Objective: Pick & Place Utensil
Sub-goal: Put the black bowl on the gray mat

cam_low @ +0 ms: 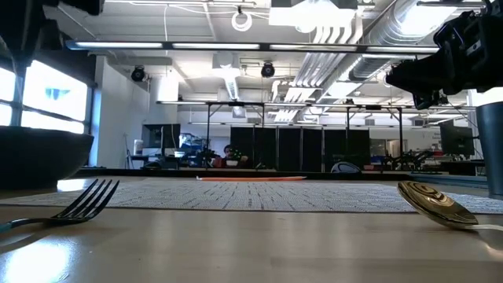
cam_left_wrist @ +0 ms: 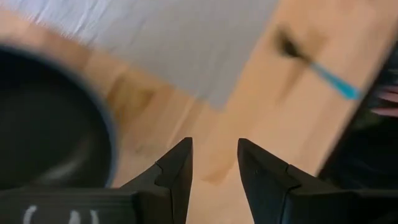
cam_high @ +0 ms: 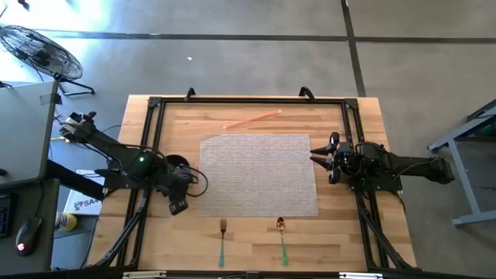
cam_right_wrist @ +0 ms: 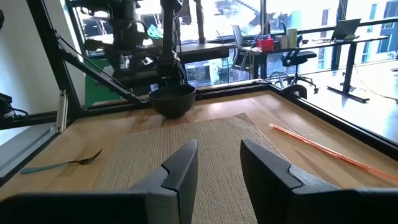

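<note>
A fork (cam_high: 222, 235) with a teal handle and a gold-bowled spoon (cam_high: 281, 235) with a green handle lie flat on the wood near the table's near edge, just off the woven grey placemat (cam_high: 260, 173). In the low view the fork (cam_low: 71, 208) is on the left and the spoon (cam_low: 436, 206) on the right. My left gripper (cam_high: 177, 206) hovers open off the mat's near left corner, beside a dark bowl (cam_left_wrist: 43, 124), with the fork (cam_left_wrist: 311, 59) farther off. My right gripper (cam_right_wrist: 217, 165) is open at the mat's right edge, above the table.
An orange stick (cam_high: 252, 118) lies on the wood beyond the mat's far edge. The dark bowl (cam_right_wrist: 173, 99) stands by the mat's left side under my left arm. A black frame (cam_high: 155, 105) runs round the tabletop. Bare wood shows between fork and spoon.
</note>
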Robot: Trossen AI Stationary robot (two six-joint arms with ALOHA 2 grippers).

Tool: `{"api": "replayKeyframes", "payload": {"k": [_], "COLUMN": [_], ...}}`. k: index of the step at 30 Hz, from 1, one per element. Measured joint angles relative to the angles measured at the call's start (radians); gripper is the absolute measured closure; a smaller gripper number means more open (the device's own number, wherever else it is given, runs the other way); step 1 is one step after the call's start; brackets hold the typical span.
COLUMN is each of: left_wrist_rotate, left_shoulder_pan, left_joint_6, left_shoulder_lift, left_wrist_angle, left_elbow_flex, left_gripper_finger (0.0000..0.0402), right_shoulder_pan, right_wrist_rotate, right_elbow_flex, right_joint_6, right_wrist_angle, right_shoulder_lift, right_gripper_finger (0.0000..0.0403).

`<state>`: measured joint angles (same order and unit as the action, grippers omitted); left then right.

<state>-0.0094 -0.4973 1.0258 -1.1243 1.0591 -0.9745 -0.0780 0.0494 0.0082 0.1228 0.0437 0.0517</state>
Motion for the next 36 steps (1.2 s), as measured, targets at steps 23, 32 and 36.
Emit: {"api": "replayKeyframes", "payload": {"k": [23,32,36], "left_wrist_rotate": [-0.072,-0.065,-0.053], "left_shoulder_pan": [0.178,0.235,0.238], "left_joint_6": [-0.026,0.001,0.045], "left_shoulder_lift": [-0.225,-0.314,-0.341], "left_wrist_angle": [0.121,0.119,0.117], "left_elbow_flex": [0.002,0.002,0.002], "left_gripper_finger": [0.0156,0.0156,0.0156], "right_shoulder_pan": [0.000,0.000,0.000], "right_wrist_rotate": [0.000,0.000,0.000], "right_elbow_flex": [0.000,0.000,0.000], "right_joint_6": [0.000,0.000,0.000], "right_wrist_angle": [-0.003,-0.003,-0.003], "right_shoulder_lift": [0.000,0.000,0.000], "right_gripper_finger": [0.0288,0.0288,0.0288]}}
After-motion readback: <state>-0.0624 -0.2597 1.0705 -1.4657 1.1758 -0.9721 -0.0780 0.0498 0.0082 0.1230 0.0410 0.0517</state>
